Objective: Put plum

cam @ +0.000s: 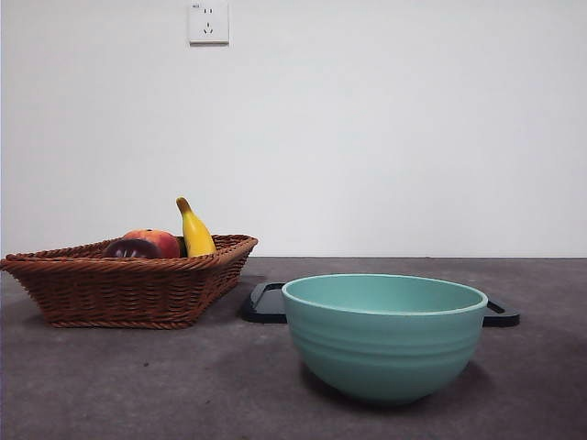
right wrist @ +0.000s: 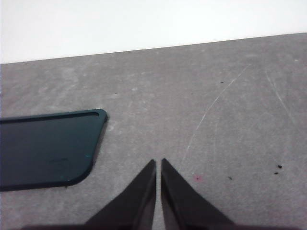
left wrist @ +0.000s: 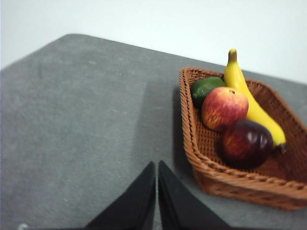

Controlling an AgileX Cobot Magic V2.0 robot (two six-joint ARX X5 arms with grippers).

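Brown wicker basket [cam: 128, 291] on grey table [cam: 138, 385], taken as landmark. Inside it: yellow banana [cam: 194, 231] leaning up against the far rim, tip pointing up; red-orange peach-like fruit [cam: 160, 242] just beside the banana; green lime-like fruit [left wrist: 206, 88] tucked in the far corner, touching the red-orange fruit and next to the banana, seen only from the left wrist. Beside the basket, nearer the camera: teal bowl [cam: 385, 335], upright, apart from the wicker. Behind the bowl and near the basket's corner: flat black tray [cam: 266, 302], lying on the table. Above the basket, on white wall [cam: 413, 119]: white socket [cam: 208, 23].
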